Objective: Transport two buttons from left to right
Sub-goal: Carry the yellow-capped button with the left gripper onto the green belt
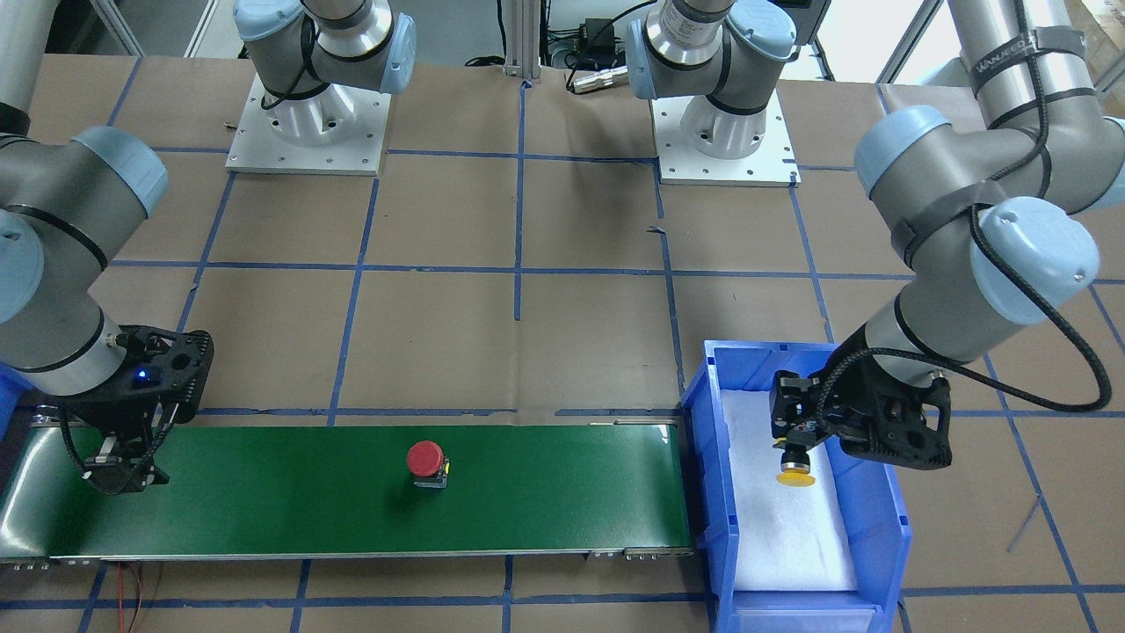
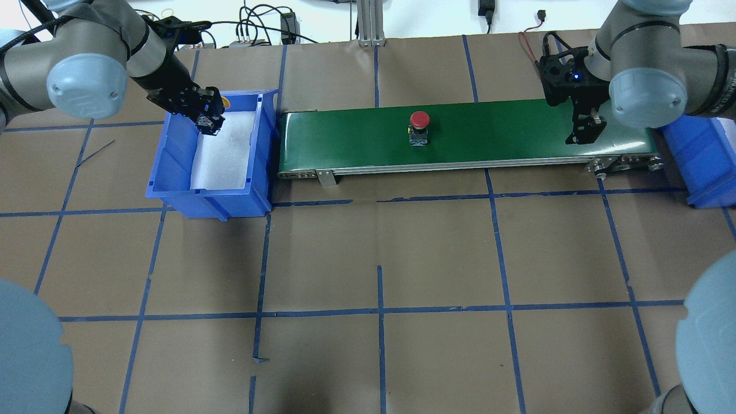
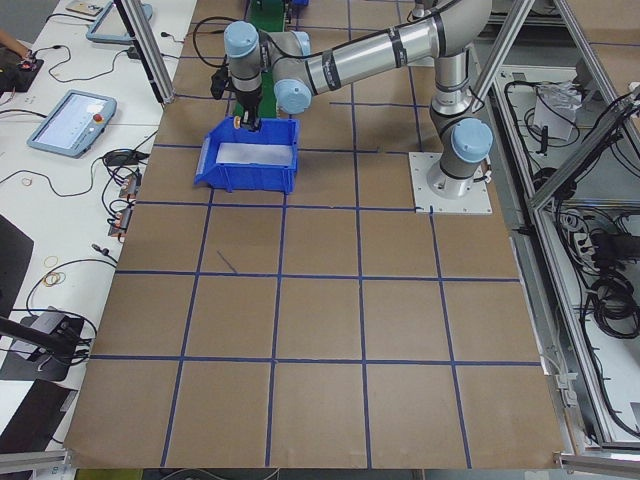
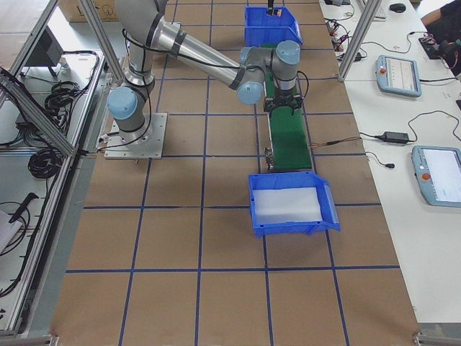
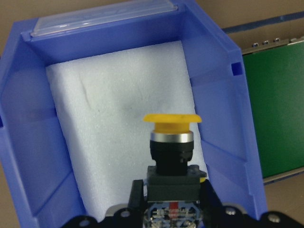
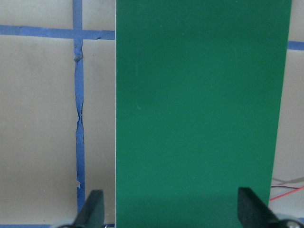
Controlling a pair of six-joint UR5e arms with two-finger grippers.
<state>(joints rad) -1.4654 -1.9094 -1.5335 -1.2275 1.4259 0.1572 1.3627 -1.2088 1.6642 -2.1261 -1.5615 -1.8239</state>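
The yellow-capped button [image 5: 172, 124] hangs cap-down in my left gripper [image 1: 795, 448], whose fingers [image 5: 137, 191] are shut on its black body. It hovers over the white foam inside the blue bin [image 1: 703, 422] at the conveyor's left end, and the yellow cap [image 1: 795, 477] is clear of the foam. The red mushroom button [image 1: 425, 459] stands alone on the middle of the green belt [image 1: 308, 492], also seen from overhead [image 2: 419, 119]. My right gripper [image 1: 123, 475] hangs open over the belt's other end, its fingertips [image 6: 95, 209] wide apart with only green belt between them.
A second blue bin [image 2: 701, 155] with a white foam liner [image 4: 284, 205] sits just past the belt's right end. Brown paper with blue tape lines [image 2: 379, 313] covers the table. The arm bases [image 1: 308, 123] stand on plates at the robot's side.
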